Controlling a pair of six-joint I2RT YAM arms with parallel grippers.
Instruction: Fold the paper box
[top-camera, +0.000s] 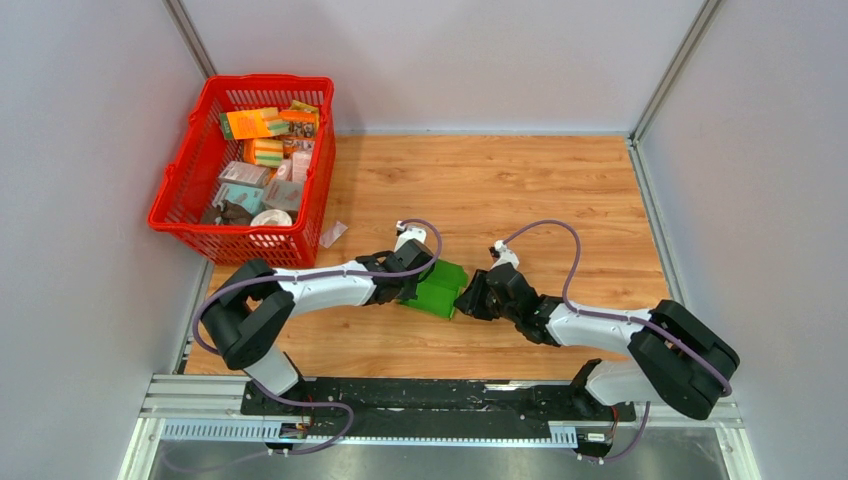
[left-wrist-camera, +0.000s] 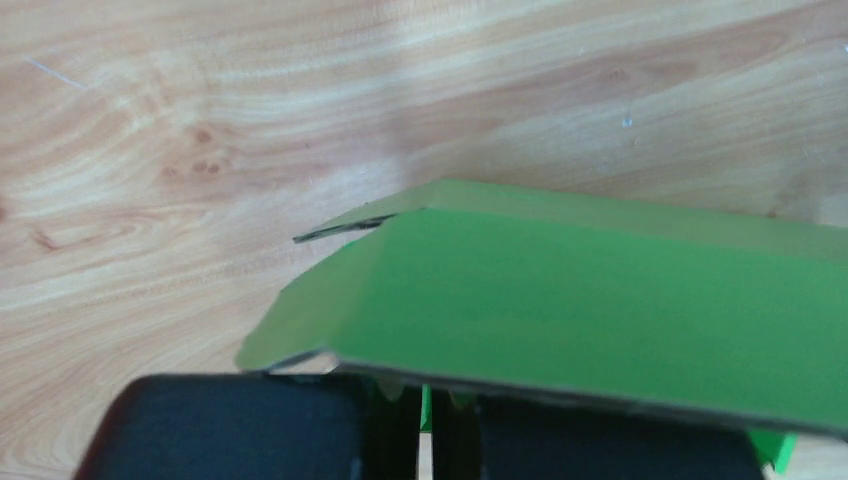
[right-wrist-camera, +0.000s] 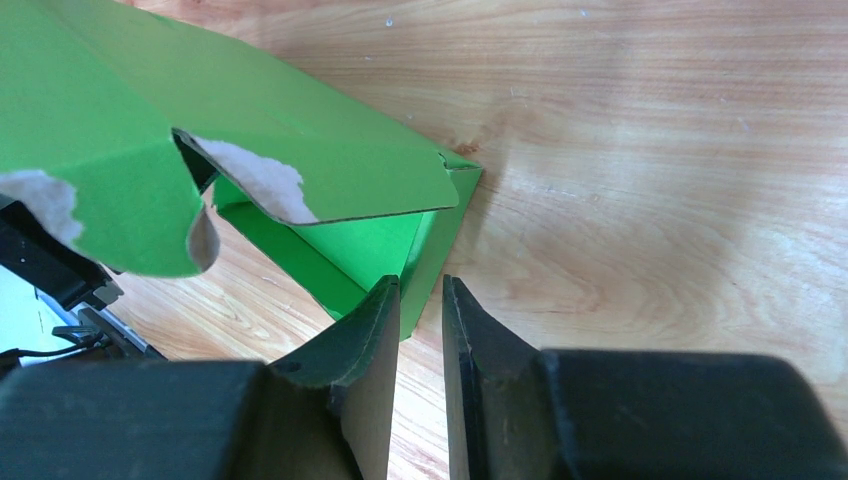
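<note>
The paper box (top-camera: 440, 287) is bright green card, partly folded, lying on the wooden table between the two arms. My left gripper (top-camera: 408, 287) is at its left side. In the left wrist view the left gripper (left-wrist-camera: 425, 405) is shut on a thin green edge of the box, and a broad green panel (left-wrist-camera: 600, 310) lies over the fingers. My right gripper (top-camera: 470, 299) is at the box's right side. In the right wrist view the right gripper (right-wrist-camera: 421, 285) has its jaws a narrow gap apart, tips at the box's near corner wall (right-wrist-camera: 425, 255), holding nothing. A flap (right-wrist-camera: 300, 160) with torn white patches hangs over the open box.
A red plastic basket (top-camera: 180, 215) with several small packages (top-camera: 265, 150) stands at the back left. A small clear scrap (top-camera: 333, 233) lies beside it. Grey walls with metal posts enclose the table on three sides. The arm bases sit on a rail (top-camera: 430, 400) at the near edge.
</note>
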